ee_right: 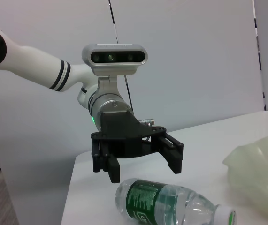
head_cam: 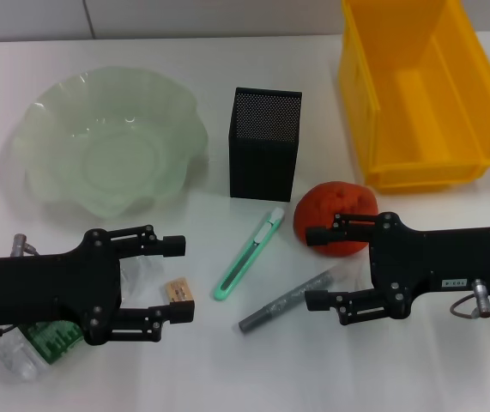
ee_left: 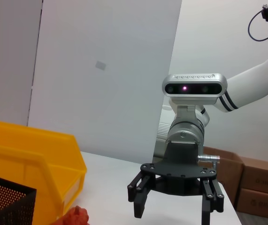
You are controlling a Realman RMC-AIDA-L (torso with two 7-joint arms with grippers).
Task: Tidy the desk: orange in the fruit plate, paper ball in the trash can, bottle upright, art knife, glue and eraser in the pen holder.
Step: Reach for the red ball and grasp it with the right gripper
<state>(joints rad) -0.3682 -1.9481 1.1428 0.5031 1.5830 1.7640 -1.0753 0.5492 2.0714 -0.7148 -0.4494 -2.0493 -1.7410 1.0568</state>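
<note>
Both claws hover spread wide over the white desk [head_cam: 227, 378]: the left gripper [head_cam: 178, 279] well above the small tan eraser [head_cam: 178, 292], its body hiding most of the toppled clear plastic bottle with a green label [ee_right: 171, 204]. The right gripper [head_cam: 315, 267] stands beside the crumpled orange-red ball [head_cam: 339, 206] and grey glue stick [head_cam: 286, 300], with the mint-green art knife [head_cam: 249, 255] between the arms. Beyond stand the black mesh pen holder [head_cam: 264, 142], pale green scalloped glass plate [head_cam: 107, 137] and yellow plastic bin [head_cam: 420, 86], cut off by the frame's top edge.

The left gripper [head_cam: 178, 279] covers most of the lying bottle [head_cam: 34, 343] in the head view — only its green label and clear end peek out. The yellow bin [head_cam: 420, 86] is cut off along the upper edge, and the orange [ee_left: 77, 216] in the left wrist view is cropped at the bottom edge — just a sliver.
</note>
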